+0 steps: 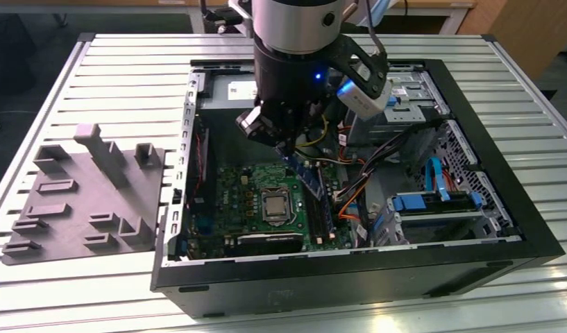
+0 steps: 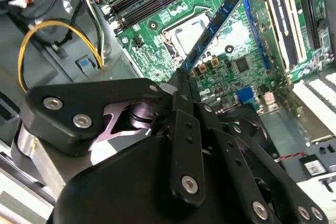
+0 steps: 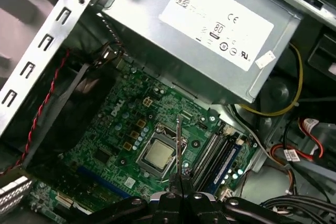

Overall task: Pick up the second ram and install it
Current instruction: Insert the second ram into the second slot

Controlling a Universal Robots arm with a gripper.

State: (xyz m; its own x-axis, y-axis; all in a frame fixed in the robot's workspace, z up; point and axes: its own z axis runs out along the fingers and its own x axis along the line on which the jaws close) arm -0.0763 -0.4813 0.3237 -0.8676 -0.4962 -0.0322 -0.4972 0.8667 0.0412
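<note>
A slotted metal worktop (image 1: 107, 62) carries an open computer case (image 1: 357, 270) lying on its side, so the board inside faces up and can be reached from above. A grey moulded fixture (image 1: 80, 201) sits toward the edge of the worktop at the exterior view's left, just beside the case, and its pockets look meant for parking parts.

The arm stands over the case's open side. Its tool (image 1: 285, 146) is clenched on the second ram (image 1: 307, 175), pinching one end of the stick so that most of its length juts free below the fingers. That grip leaves the contact edge clear for the socket. The stick hangs in the air, tilted rather than level, and touches nothing below it.

It is above the green motherboard (image 1: 241, 191), roughly over the gap between the processor socket (image 1: 275, 206) and the memory slots (image 1: 322, 215). In the first wrist view the stick appears edge-on as a thin line (image 3: 179, 145) beside the processor (image 3: 159, 156), with the slots (image 3: 218, 156) just to one side. One slot seems to hold a blue board already. The stick is near the slots but not yet lined up or seated, so I judge the pickup done and the fitting not.
</note>
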